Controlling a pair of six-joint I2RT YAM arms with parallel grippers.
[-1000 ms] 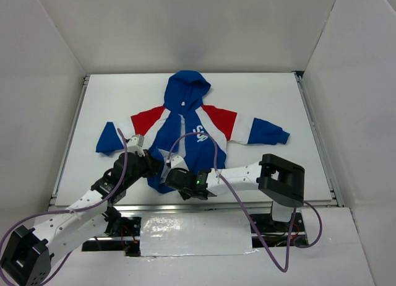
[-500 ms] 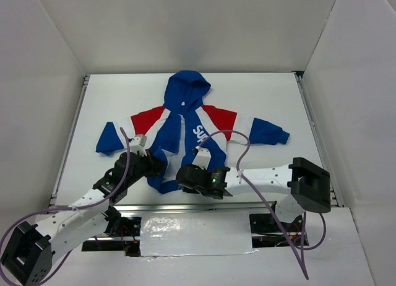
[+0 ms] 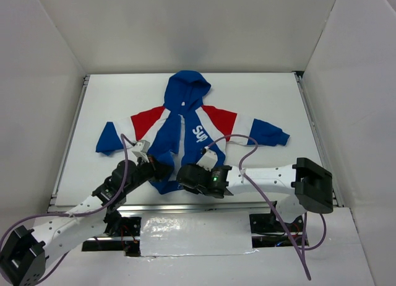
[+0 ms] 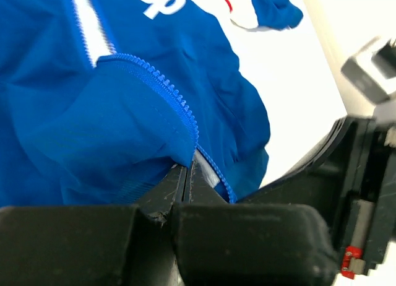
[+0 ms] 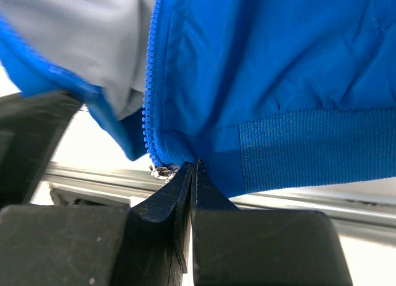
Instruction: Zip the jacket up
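The left gripper (image 4: pixel 189 173) is seen pressed shut on the near end of one zipper edge, right at the jacket's hem. A row of blue zipper teeth (image 4: pixel 176 103) runs away from its tips up the front. The right gripper (image 5: pixel 193 169) is likewise closed, its tips pinched on the ribbed hem (image 5: pixel 309 147) at the foot of the other front edge. A small metal piece (image 5: pixel 159 170) is seen just beside those tips, though whether it is the slider or the end pin cannot be told. Next to that edge grey lining (image 5: pixel 80 32) is exposed, so the two front panels are judged to be apart at the hem.

From above, both grippers are found close together at the middle of the hem, the left one on the left of the front opening. The jacket (image 3: pixel 185 122) is laid flat on the white table (image 3: pixel 278 100), its hood (image 3: pixel 187 88) at the end farthest from the hem and its sleeves spread to either side.

No joined stretch of zipper can be made out. Only the two bottom ends are held, which is judged to be preparation. The ends are yet to be mated at the hem, and the whole pull from hem to collar is left to be done.
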